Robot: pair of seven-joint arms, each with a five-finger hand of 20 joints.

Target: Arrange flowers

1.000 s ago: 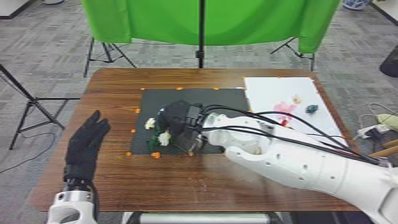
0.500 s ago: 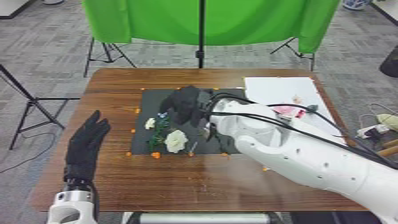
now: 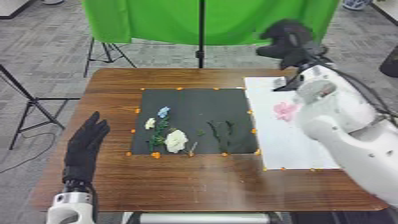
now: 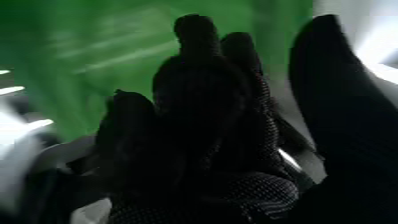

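Observation:
In the head view my right hand (image 3: pixel 289 42) is raised over the far right of the table, its fingers relaxed. The right wrist view shows the same hand (image 4: pixel 200 110) with fingers partly curled, the thumb apart and nothing held. On the dark mat lie a white flower (image 3: pixel 176 141), a small cream flower (image 3: pixel 150 123), a light blue flower (image 3: pixel 163 112) and green stems (image 3: pixel 228 136). A pink flower (image 3: pixel 284 111) rests on the white sheet. My left hand (image 3: pixel 84 152) is held straight and open along the table's left side.
The dark mat (image 3: pixel 195 100) and the white sheet (image 3: pixel 306 152) lie side by side on the brown table (image 3: pixel 222 185), with orange markers around them. Behind the table hangs a green cloth (image 3: pixel 151 22) with a black stand in front.
My right hand has lifted off the mat and swung to the far right. The white, cream and blue flowers are uncovered on the mat. My left hand has not moved.

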